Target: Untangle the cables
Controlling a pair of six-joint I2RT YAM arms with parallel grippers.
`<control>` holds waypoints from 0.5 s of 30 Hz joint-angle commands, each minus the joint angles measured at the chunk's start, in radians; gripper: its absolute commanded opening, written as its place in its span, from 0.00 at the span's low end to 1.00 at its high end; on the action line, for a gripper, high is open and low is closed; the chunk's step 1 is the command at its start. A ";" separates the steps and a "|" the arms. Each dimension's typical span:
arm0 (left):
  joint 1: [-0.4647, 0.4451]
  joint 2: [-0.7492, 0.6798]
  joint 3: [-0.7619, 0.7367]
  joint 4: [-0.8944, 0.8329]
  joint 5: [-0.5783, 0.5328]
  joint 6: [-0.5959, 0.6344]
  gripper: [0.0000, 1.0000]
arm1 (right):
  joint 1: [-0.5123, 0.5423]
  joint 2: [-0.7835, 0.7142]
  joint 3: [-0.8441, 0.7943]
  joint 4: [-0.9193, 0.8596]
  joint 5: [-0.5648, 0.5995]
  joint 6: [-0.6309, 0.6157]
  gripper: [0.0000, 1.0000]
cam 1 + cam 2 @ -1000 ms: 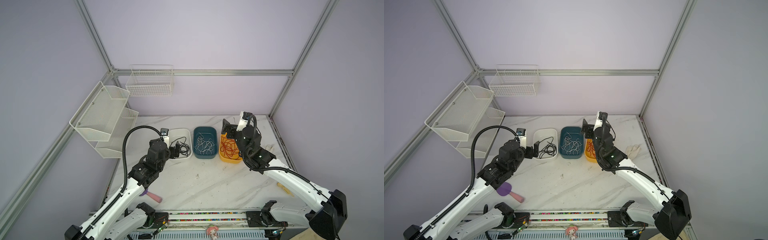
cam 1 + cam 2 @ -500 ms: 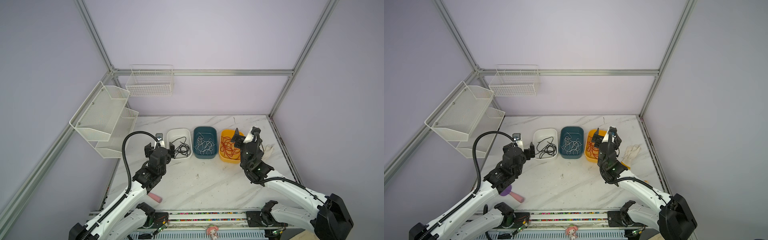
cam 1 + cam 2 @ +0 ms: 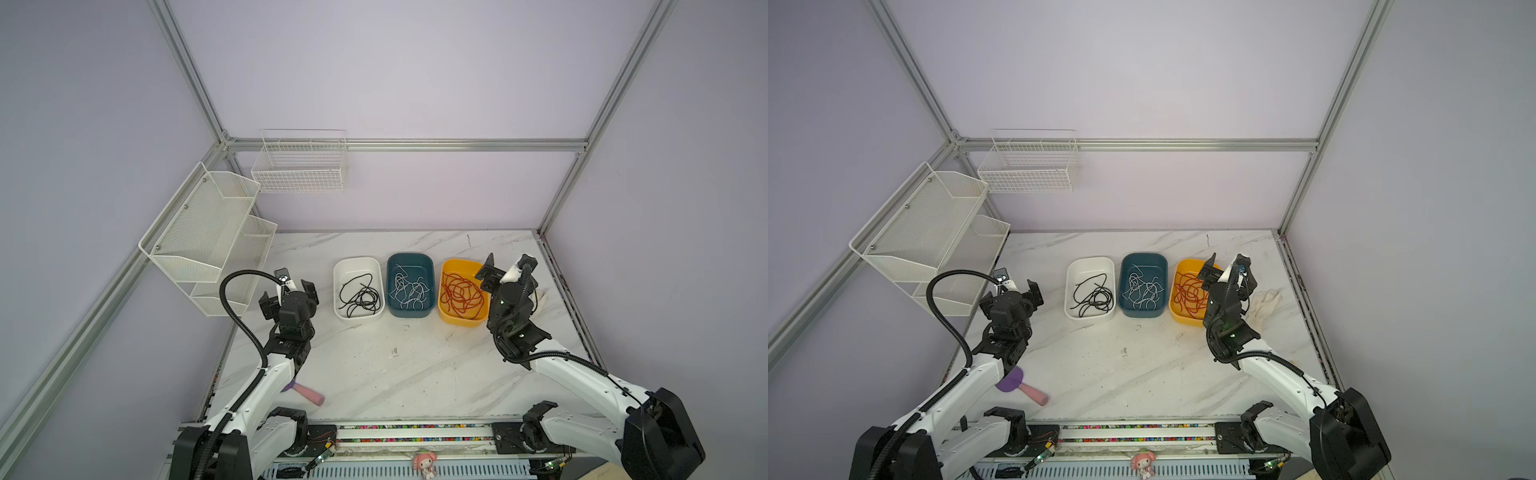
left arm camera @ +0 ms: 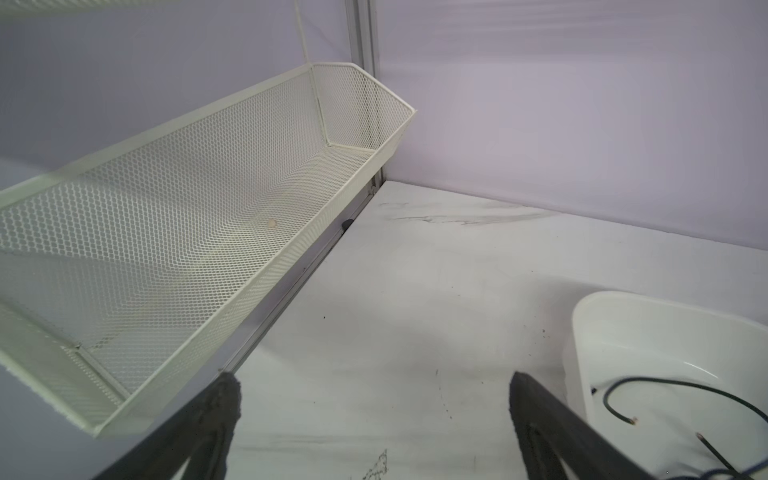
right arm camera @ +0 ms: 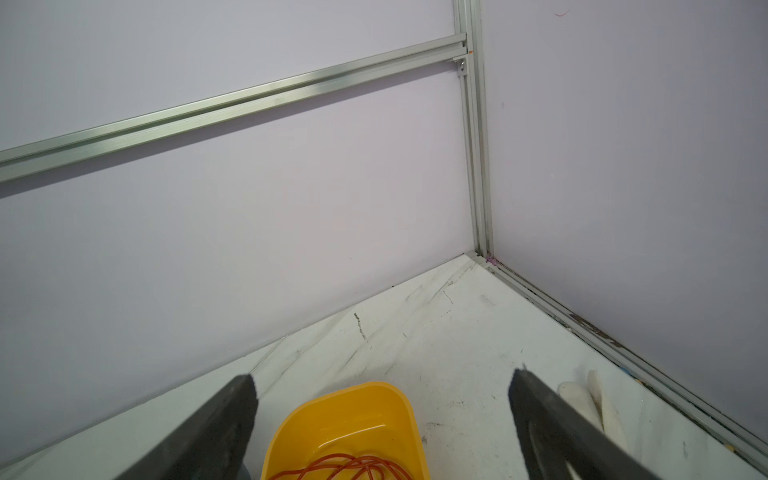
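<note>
Left gripper (image 4: 372, 382), right gripper (image 5: 382, 379) — both agape

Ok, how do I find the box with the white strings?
On the marble table, three tubs stand in a row toward the back. Take the middle tub, between the white tub and the yellow tub. It alone is dark teal and holds the white cables.

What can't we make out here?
Red-orange cables in yellow plastic tub: cut off by right wrist view's edge; knots too small in both top views.
Thin black cables in white plastic tub: cut off by left wrist view's edge.
Pink-handled purple tool: head behind left arm in a top view.
</note>
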 commanded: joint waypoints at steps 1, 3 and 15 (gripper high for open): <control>0.045 0.068 -0.070 0.304 0.089 0.083 1.00 | -0.006 0.011 -0.003 0.034 0.002 0.028 0.98; 0.071 0.145 -0.094 0.415 0.115 0.107 1.00 | -0.010 0.014 -0.003 0.034 0.008 0.037 0.98; 0.157 0.243 -0.069 0.363 0.343 -0.025 1.00 | -0.032 0.040 -0.013 0.052 -0.025 0.037 0.98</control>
